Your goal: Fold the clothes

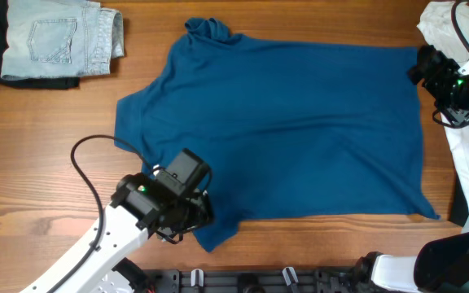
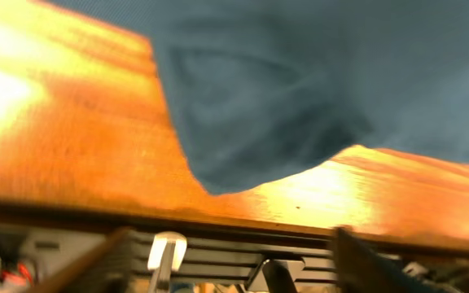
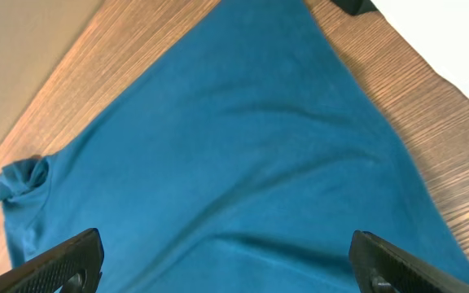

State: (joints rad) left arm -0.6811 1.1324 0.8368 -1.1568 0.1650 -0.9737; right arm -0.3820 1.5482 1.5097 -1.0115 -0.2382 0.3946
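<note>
Closing unevenly from here risks a skewed fold. At the lower-left corner of the deep-blue top (image 1: 283,130), which lies flat on the table (image 1: 47,163), the left gripper (image 1: 187,213) hangs spread and empty. At its right edge the right gripper (image 3: 228,259) is spread too; a shallow pinch would slip.

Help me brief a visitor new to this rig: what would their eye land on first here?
The large deep-blue top, spread nearly flat across the middle of the wooden table, dominates. Next come the two arms: the left gripper at the top's near-left sleeve, and the right gripper, open, over its right-hand end. A pale denim piece lies in the far-left corner.
</note>
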